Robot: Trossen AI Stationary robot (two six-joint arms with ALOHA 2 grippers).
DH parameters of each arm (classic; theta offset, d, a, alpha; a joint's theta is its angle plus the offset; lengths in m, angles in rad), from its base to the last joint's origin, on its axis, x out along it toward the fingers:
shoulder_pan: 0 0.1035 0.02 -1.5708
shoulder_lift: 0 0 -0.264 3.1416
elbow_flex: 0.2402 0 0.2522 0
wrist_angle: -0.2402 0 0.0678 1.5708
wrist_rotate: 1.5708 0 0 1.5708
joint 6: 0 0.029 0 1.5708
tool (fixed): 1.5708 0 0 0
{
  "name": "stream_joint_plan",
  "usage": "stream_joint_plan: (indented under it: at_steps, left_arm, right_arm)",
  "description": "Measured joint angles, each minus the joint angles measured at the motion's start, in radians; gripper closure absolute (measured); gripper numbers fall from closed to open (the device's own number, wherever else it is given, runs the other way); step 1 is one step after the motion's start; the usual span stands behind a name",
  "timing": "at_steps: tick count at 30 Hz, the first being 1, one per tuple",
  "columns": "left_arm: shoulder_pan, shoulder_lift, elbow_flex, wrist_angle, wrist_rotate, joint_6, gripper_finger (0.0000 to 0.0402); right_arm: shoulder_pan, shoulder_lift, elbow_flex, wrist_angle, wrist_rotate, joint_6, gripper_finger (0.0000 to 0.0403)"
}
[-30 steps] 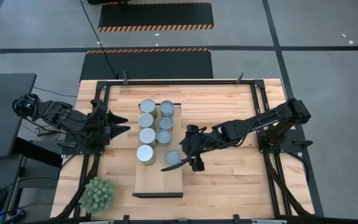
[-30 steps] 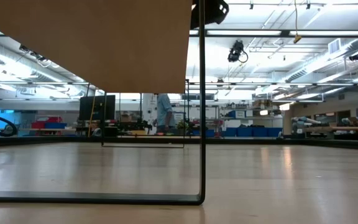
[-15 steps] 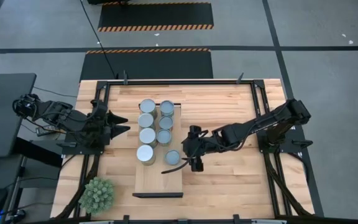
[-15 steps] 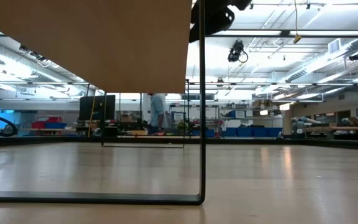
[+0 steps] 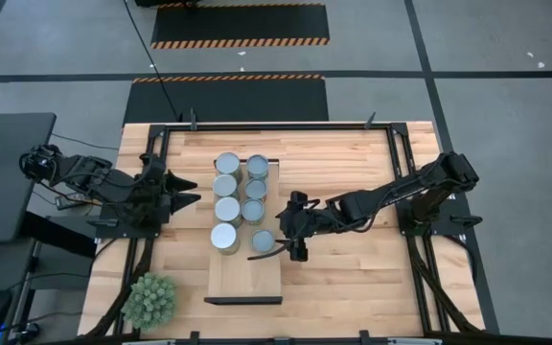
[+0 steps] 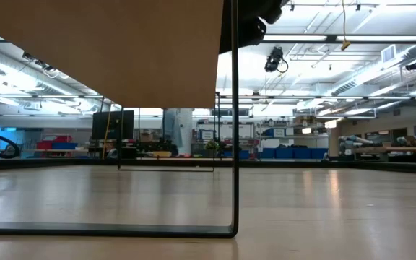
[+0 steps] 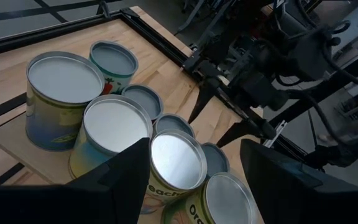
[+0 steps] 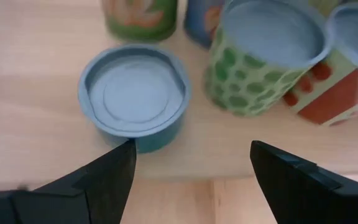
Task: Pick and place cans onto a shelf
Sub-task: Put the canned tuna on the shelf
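Note:
Several cans stand in two rows on the light wooden shelf (image 5: 247,283), which the low view shows as a raised board (image 6: 121,50) on a thin metal leg. The nearest can of the right row is a small blue can (image 8: 133,96), also seen from above (image 5: 264,240). My right gripper (image 8: 191,149) is open and reaches in from the table's right, with its fingers just short of that can and slanting down. My left gripper (image 7: 194,186) waits open at the table's left (image 5: 188,198), with the cans beyond its fingers. My right gripper has one fingertip (image 8: 128,149) close against the lower wall (image 8: 143,144) of the small blue can, which stands upright on the shelf. I cannot tell whether that fingertip touches it. The other finger (image 8: 272,163) stands clear of it.
A green-spotted can (image 8: 260,62) and other cans stand close behind the blue can. A spiky green plant (image 5: 150,299) sits at the table's near left corner. The near third of the shelf is bare wood. Black frame rails (image 5: 420,278) run along the table's sides.
My right gripper has sunk a little toward the shelf beside the small blue can and tipped slightly. In the low view its dark body shows lower at the top edge than before.

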Motion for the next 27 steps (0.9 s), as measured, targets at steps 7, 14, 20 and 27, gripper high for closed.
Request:
stream_joint_plan:
  at_steps: [7, 14, 20, 27]
  left_arm:
    - [0.0, 0.0, 0.0, 0.0, 0.0, 0.0, 0.0147]
    - [0.0, 0.0, 0.0, 0.0, 0.0, 0.0, 0.0147]
    - [0.0, 0.0, 0.0, 0.0, 0.0, 0.0, 0.0147]
    - [0.0, 0.0, 0.0, 0.004, 0.0, 0.0, 0.0147]
  right_arm:
    - [-0.019, 0.0, -0.008, 0.07, 0.038, 0.019, 0.0081]
    - [-0.017, -0.005, -0.007, 0.046, -0.116, 0.017, 0.0081]
    - [0.004, 0.02, -0.007, 0.085, -0.044, -0.022, 0.0081]
    - [0.006, 0.048, -0.007, 0.127, 0.039, -0.044, 0.0081]
